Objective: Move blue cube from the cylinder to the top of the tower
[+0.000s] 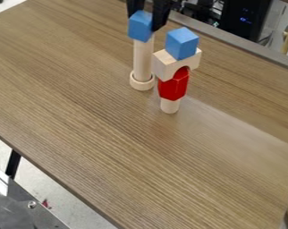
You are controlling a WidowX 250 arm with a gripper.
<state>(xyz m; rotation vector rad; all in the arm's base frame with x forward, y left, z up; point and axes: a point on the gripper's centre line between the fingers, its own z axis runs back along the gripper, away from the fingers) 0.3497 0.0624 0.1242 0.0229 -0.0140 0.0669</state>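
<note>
The black gripper [146, 18] hangs down at the top of the camera view, around the upper part of a blue cube [140, 27]. That cube rests on a tall light-wood cylinder [143, 60], which stands upright in a wooden ring [141, 83]. Just right of it, a bit closer to the camera, rises the tower: a short wooden cylinder [170, 105] at the bottom, a red block [172, 88] over it, then a wooden arch piece [166, 65]. Another blue cube [182, 43] sits on the arch, turned at an angle and apart from the first cube.
Both stacks stand close together on the wood-grain table [128, 152], toward its far edge. A grey strip [230, 39] borders that edge, with a black computer case [245, 18] and cables behind. Metal equipment [24, 210] lies beyond the near left edge.
</note>
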